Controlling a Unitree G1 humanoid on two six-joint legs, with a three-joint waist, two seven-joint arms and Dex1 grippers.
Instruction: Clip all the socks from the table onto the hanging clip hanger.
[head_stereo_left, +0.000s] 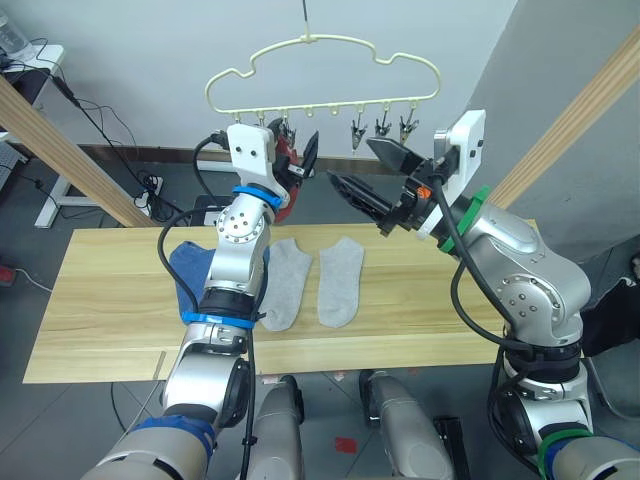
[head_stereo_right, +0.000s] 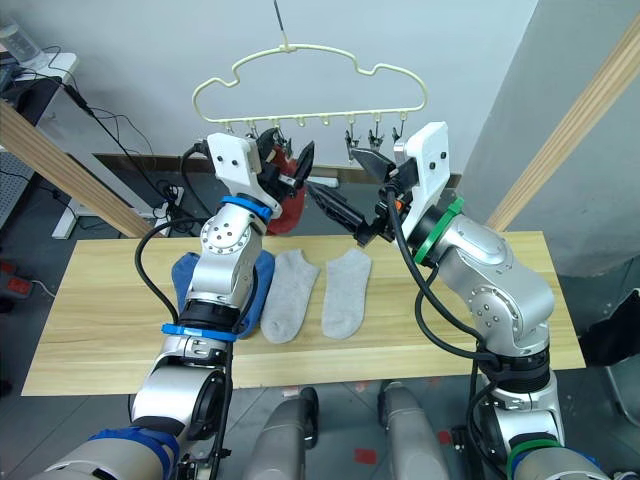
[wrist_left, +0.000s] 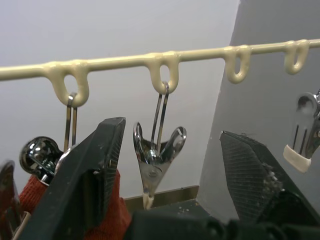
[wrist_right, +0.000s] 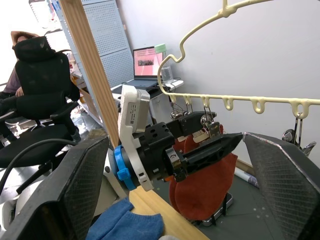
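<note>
Clipping step in hand: left tool, fingers apart, is hovering beside the red sock hanging at the hanger's 8 o'clock, right tool gaping empty; grey socks and blue sock are waiting on the bench, needing fetching next.
</note>
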